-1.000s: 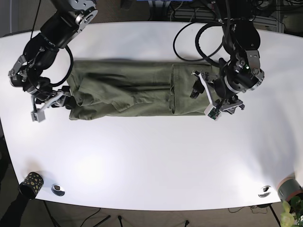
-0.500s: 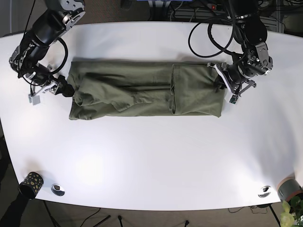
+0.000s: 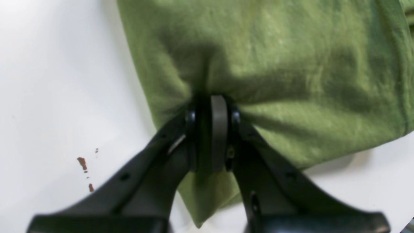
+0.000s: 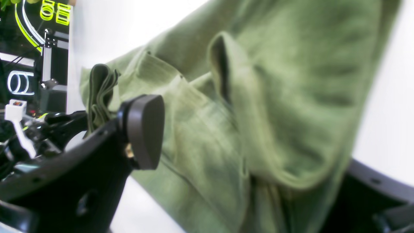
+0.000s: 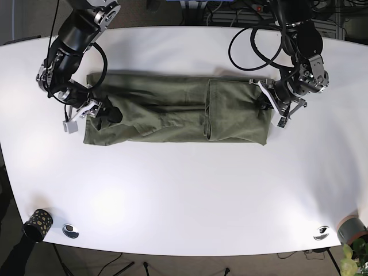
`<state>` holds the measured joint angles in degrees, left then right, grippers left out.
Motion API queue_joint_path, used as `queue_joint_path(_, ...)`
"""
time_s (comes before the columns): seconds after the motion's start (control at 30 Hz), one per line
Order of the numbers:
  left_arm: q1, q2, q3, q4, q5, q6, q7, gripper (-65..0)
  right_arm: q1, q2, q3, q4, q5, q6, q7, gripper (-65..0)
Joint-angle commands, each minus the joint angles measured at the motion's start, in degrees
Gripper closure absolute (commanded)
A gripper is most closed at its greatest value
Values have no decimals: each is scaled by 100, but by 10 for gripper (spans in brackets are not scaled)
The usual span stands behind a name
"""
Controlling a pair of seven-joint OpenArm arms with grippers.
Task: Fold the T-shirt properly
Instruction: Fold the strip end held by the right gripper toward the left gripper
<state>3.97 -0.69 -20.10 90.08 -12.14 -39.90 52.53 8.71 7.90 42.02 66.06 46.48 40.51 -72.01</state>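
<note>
Your left gripper [image 3: 212, 106] has its jaws clamped on the olive-green cotton T-shirt [image 5: 172, 115] at frame right — right gripper [image 4: 258, 155] jaws apart around bunched cloth.

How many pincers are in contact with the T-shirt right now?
2. The left pincer is clamped on the T-shirt at its end on the base view's right; the right pincer has cloth between its fingers at the opposite end.
</note>
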Motion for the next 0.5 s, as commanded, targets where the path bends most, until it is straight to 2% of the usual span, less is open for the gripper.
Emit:
queue_joint_path(0.0, -23, -32, 10, 69, 14, -10, 26, -43, 92, 58, -110, 167, -353, -51, -21, -379)
queue_joint_path(0.03, -23, -32, 10, 69, 23, -10, 26, -43, 100, 58, -136, 194, -389, -51, -4, -355)
queue_joint_path(0.13, -23, -76, 10, 42, 23, -10, 26, -43, 127, 67, -162, 326, -608, -51, 67, -173)
queue_joint_path(0.2, -23, -85, 19, 42, 23, -10, 26, -43, 118, 76, -136, 616, -819, -51, 67, -27)
queue_joint_path(0.23, -23, -85, 19, 33, 32, -10, 26, -43, 92, 120, -136, 818, -942, -51, 75, 0)
queue_joint_path(0.37, -85, -59, 19, -301, 23, -10, 52, -43, -58, 155, -189, 1926, -1443, -51, 32, 0)
queue_joint_path(0.47, -85, -15, 71, -556, -12, -10, 35, -43, -216, 155, -488, 2770, -1523, -51, 23, 0)
